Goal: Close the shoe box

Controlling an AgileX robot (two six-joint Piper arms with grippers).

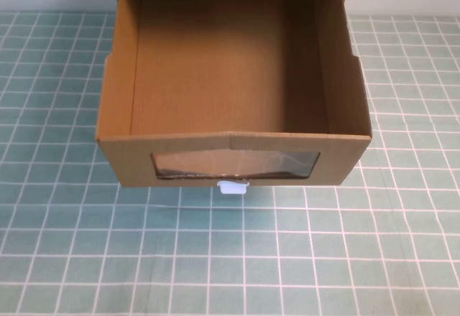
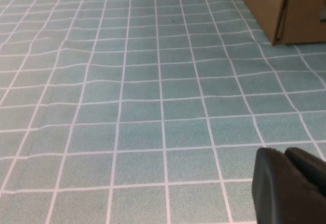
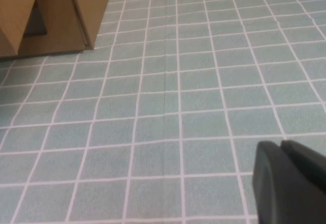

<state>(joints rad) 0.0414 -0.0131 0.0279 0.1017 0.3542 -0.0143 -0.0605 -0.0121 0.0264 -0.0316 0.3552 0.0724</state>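
Fingers apparently parked; shoe box drawer open.

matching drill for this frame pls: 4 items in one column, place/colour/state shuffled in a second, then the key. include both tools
Items
1. shoe box drawer
2. pull tab
3. left tool
4. right tool

Descriptions
A. white, just below the clear window
B. above the checked cloth, box off to its left
C. pulled out, nothing inside
D. above the checked cloth, box off to its right

Pairs: 1-C, 2-A, 3-D, 4-B

Neither tool appears in the high view; both are clear of the box.
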